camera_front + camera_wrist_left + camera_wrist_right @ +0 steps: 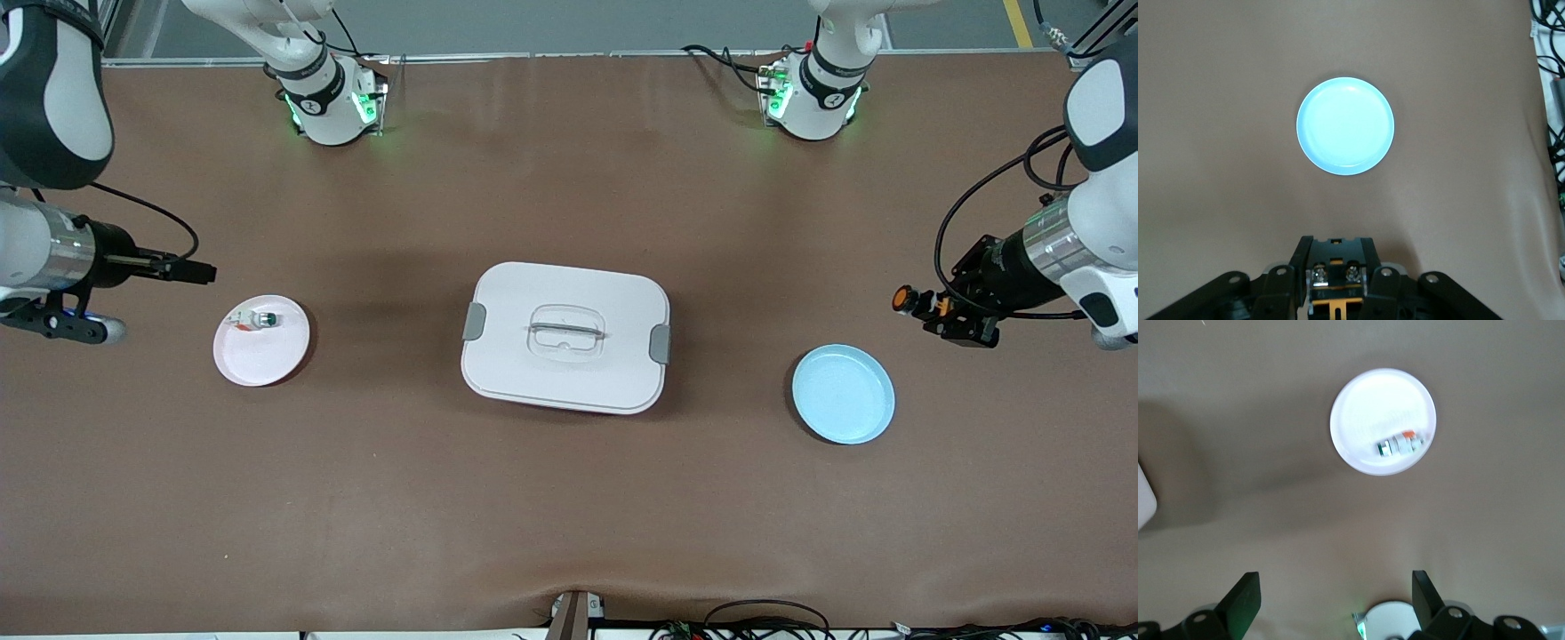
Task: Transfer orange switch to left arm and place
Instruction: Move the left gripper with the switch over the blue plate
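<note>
Left gripper (933, 307) clamped on the orange switch (906, 299), held up in the air at the left arm's end of the table (569, 498), well apart from the box (565, 337) and over bare table just beside the light blue plate (843, 394). Orange cap pointing toward the box, black body pinched between the fingers; seen in the left wrist view too, with the switch's terminals between the fingers (1297, 267) and the blue plate (1345, 125) lying bare out ahead.

Right gripper (200, 272) with fingers spread wide apart and holding nothing, up over the table at the right arm's end, beside the pink plate (261, 340). Right wrist view confirming the gap between the fingers (1245, 600), with that plate (1383, 421) ahead and only the white-and-clear part with a green cap (1399, 445) lying in it.

Box standing shut mid-table, between the two plates, untouched by either arm.

Judged from this layout: pickup done, crossing past the box apparently done as well, since the switch sits with the left arm on the blue plate's side. Left to do, most likely: bringing the switch over the blue plate, lowering it, letting go. Right arm seemingly waiting with nothing further to carry.
</note>
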`<state>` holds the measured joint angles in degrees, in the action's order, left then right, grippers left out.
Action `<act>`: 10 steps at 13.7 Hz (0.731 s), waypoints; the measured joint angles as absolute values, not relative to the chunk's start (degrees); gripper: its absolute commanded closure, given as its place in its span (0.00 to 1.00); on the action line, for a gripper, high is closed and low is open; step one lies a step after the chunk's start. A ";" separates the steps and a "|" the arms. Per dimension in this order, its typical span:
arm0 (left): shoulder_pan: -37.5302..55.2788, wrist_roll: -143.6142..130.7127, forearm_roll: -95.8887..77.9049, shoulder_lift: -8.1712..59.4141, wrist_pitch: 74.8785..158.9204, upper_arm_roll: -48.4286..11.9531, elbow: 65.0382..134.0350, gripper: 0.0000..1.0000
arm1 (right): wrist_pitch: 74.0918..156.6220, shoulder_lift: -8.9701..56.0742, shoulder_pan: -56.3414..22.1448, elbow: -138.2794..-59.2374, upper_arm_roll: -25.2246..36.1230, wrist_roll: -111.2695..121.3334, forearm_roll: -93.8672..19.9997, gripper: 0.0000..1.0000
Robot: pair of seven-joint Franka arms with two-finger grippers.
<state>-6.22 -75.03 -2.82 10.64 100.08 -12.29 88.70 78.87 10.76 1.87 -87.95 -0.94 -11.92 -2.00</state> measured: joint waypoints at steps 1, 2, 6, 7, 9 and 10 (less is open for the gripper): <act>-6.29 -76.15 -1.25 11.01 100.77 -12.28 89.31 1.00 | 77.20 10.67 1.88 -87.13 -0.84 -11.92 -1.94 0.00; -6.40 -77.37 0.36 11.34 101.78 -12.26 90.17 1.00 | 76.29 10.63 1.89 -86.62 -0.81 -11.92 -1.68 0.00; -6.63 -80.12 1.67 13.10 105.75 -12.25 92.80 1.00 | 77.18 10.63 1.90 -86.38 -0.81 -11.88 -1.16 0.00; -6.65 -80.33 1.67 13.61 106.24 -12.24 93.01 1.00 | 77.99 10.62 1.90 -86.32 -0.84 -11.61 -1.13 0.00; -6.67 -80.55 1.88 14.74 107.03 -12.23 93.26 1.00 | 79.43 10.33 1.88 -86.09 -0.99 -8.51 -1.11 0.00; -6.67 -80.72 2.82 15.35 107.82 -12.24 93.54 1.00 | 80.39 9.86 1.87 -86.11 -1.07 -6.46 -1.11 0.00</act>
<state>-6.67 -80.72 2.82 15.35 107.82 -12.24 93.54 80.39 9.86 1.87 -86.11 -1.07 -6.46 -1.11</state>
